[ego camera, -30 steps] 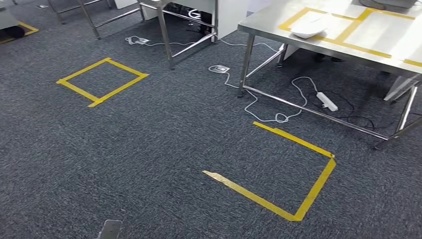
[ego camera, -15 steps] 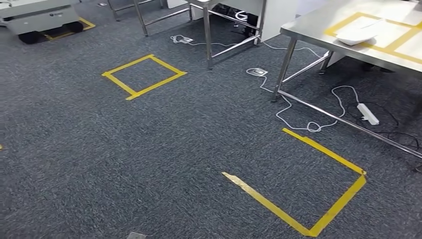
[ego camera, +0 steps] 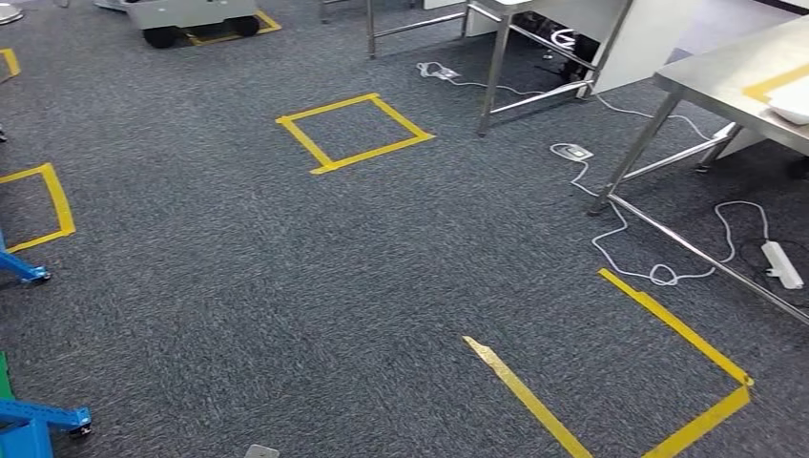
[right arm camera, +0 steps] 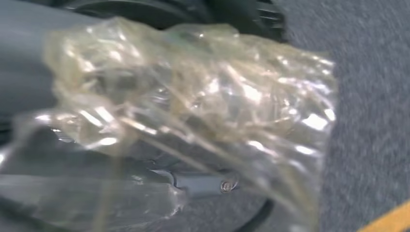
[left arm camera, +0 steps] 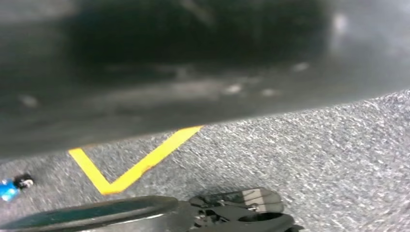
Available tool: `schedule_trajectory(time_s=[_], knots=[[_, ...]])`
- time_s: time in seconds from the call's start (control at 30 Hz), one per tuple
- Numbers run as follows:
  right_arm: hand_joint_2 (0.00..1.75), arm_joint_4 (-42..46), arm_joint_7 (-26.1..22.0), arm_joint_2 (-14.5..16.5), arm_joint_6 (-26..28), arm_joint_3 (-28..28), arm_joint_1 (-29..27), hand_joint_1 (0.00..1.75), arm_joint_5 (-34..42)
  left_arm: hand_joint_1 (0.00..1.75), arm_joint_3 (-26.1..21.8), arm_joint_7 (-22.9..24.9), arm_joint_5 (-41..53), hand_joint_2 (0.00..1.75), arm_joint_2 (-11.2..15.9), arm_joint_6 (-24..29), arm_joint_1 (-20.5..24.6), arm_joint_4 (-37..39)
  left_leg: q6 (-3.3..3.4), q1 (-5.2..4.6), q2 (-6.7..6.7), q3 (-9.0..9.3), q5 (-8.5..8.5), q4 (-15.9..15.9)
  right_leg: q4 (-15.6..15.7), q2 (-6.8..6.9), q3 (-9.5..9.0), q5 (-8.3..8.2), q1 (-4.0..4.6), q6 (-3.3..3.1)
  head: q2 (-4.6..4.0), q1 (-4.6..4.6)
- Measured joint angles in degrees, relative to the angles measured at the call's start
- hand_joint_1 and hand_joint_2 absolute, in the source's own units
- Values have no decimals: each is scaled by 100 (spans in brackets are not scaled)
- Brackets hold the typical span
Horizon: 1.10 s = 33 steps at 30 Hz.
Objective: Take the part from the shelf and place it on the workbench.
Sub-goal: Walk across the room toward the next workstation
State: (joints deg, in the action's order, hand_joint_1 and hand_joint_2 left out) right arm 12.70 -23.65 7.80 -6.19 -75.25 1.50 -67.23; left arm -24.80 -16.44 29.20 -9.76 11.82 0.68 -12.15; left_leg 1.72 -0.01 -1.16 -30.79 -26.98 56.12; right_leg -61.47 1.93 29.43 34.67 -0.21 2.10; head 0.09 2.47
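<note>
In the right wrist view a crinkled clear plastic bag (right arm camera: 193, 111) with the part inside sits close to the camera, held by my right hand (right arm camera: 29, 72), whose fingers are hidden behind the bag. My left hand (left arm camera: 232, 212) hangs over the grey carpet, seen as dark fingers; their state is unclear. In the head view a corner of the steel workbench (ego camera: 725, 76) shows at the far right, with yellow tape and a white object (ego camera: 792, 110) on it. Blue wheeled feet of a shelf frame (ego camera: 38, 420) show at the left edge.
Yellow tape squares mark the carpet: one in the middle (ego camera: 353, 134), one at the left (ego camera: 52, 205), a partial one near the bench (ego camera: 668, 320). White cables and a power strip (ego camera: 780, 264) lie under the workbench. A steel table leg (ego camera: 496, 67) and a wheeled cart (ego camera: 191, 14) stand at the back.
The whole head view has swung left: the workbench has slid to the right edge, and the blue frame and another taped square have come in at the left.
</note>
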Motion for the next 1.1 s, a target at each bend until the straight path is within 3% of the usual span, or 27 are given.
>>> schedule_trajectory(time_s=[0.07,0.1,0.13,0.17,0.2,0.27,0.33,0.4,0.47,0.53,0.6,0.63,0.67,0.7,0.77,0.83,0.9,0.93,1.0,1.03,1.1], knots=[[0,0,0,0,0,0,-25,0,-1,0,1,0,1,0,-4,0,14,2,14,5,148,-13,2,2,-829,-161,429,318,-13,24,0,-7],[0,0,2,0,0,0,-38,0,-2,0,1,0,1,0,-5,0,14,4,15,3,229,-10,2,3,-1099,-178,594,354,-14,29,0,-7],[0,0,3,-1,0,0,-45,0,-2,0,1,0,1,0,-5,0,11,7,15,0,314,-2,1,5,-1129,-187,656,256,-14,27,0,-8],[0,0,4,-2,0,0,-49,0,-2,0,1,1,1,0,-5,0,8,9,13,-2,398,12,-1,6,-937,-207,611,56,-14,18,0,-7],[0,0,4,-4,0,0,-49,0,-2,0,2,1,1,0,-7,0,7,10,10,-2,479,26,-3,7,-554,-272,472,-212,-14,-1,0,-8],[0,0,4,-15,0,0,-48,0,-2,0,2,2,1,0,-15,0,18,11,-14,-2,624,28,-9,17,193,-557,176,-558,-29,-54,0,-5],[0,0,8,-26,1,0,-48,0,-2,0,2,2,1,0,-28,0,30,14,-77,16,755,-24,6,26,506,-720,24,-594,-33,-89,0,-1],[0,0,10,-25,1,0,-46,0,-2,0,3,3,1,0,-34,0,21,21,-157,42,866,-77,29,28,576,-607,-28,-602,-36,-123,0,-1],[0,0,6,-21,1,0,-43,0,-2,0,6,-2,22,0,-33,5,10,29,-213,32,680,-175,-106,221,661,-451,-77,-637,-57,-185,0,22],[0,0,3,-20,4,-1,-52,0,3,0,42,-38,136,0,-27,39,20,30,-263,27,334,-480,-461,853,707,-264,-117,-636,-58,-230,0,56],[0,0,9,-19,8,-3,-63,0,15,0,120,-81,277,0,-13,78,35,30,-314,59,197,-834,-731,1560,703,-72,-129,-613,-49,-238,0,67],[0,0,13,-15,9,-4,-64,0,19,0,154,-93,315,0,-4,89,35,30,-336,78,170,-891,-709,1676,701,16,-138,-598,-48,-230,0,70],[0,0,15,-10,9,-4,-60,0,22,0,178,-98,333,0,5,95,33,30,-355,98,142,-829,-577,1562,698,93,-156,-581,-50,-215,0,70],[0,0,15,-2,9,-4,-57,0,23,0,194,-101,338,0,13,99,31,30,-369,115,82,-667,-375,1255,695,159,-182,-561,-54,-194,0,71],[0,0,15,10,9,-4,-55,0,24,0,229,-105,354,0,22,103,42,30,-372,116,-166,-266,-46,488,670,276,-223,-495,-40,-124,0,76],[0,0,15,13,11,-4,-54,0,24,0,268,-109,365,0,23,103,61,30,-296,84,-307,-88,8,136,640,385,-233,-429,-10,-46,1,70],[0,0,15,14,14,-4,-36,0,24,0,287,-111,367,0,27,103,55,30,-191,60,-205,-98,-20,131,634,482,-285,-388,-16,18,1,55],[0,0,15,14,15,-4,-21,0,24,0,291,-111,369,0,32,104,42,30,-151,58,-146,-103,-20,129,600,413,-293,-341,-36,48,0,46],[0,0,14,15,15,-4,-11,0,24,0,301,-112,373,0,38,105,44,30,-80,64,-31,-103,-9,118,229,114,-129,-99,-66,83,0,33],[0,-1,14,17,15,-5,-20,0,23,0,308,-113,376,0,40,105,52,30,-53,59,34,-105,-11,118,-144,-52,64,80,-69,82,0,23],[0,-2,15,22,15,-6,-53,0,22,0,322,-114,379,0,42,105,68,30,-18,32,187,-102,-21,119,-940,-161,514,334,-64,58,0,21]])
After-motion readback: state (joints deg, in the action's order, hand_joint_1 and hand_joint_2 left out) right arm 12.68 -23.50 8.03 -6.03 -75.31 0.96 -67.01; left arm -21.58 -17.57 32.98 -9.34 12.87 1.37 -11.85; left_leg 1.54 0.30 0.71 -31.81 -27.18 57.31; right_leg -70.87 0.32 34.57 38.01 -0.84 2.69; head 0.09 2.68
